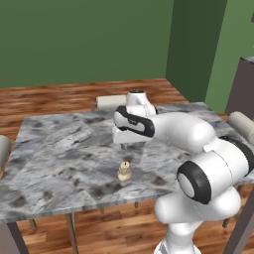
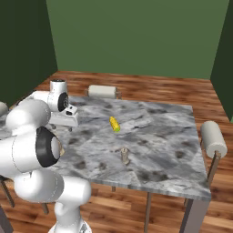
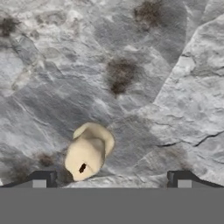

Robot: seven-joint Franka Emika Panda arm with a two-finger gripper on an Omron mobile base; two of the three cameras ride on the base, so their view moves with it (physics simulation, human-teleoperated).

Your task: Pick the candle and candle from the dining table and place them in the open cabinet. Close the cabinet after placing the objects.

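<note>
A squat cream candle (image 1: 124, 171) stands on the marbled dining table (image 1: 54, 154) near its front edge. My gripper (image 1: 125, 145) hangs open above the table, a little behind this candle. In the hand view the cream candle (image 3: 89, 151) lies below, between the two fingertips (image 3: 42, 178) and nearer the left one, touching neither. My gripper (image 3: 113, 179) holds nothing. A slimmer greyish-tan candle (image 2: 124, 155) stands upright farther right on the dining table (image 2: 173, 136), well away from my gripper (image 2: 69, 128). The cabinet is partly in view.
A yellow corn cob (image 2: 114, 124) lies mid-table behind the slim candle. Padded chair backs stand at the far side (image 2: 102, 91) and the right end (image 2: 213, 136). The dark mauve cabinet (image 1: 243, 89) stands at the far right. Wooden floor surrounds the table.
</note>
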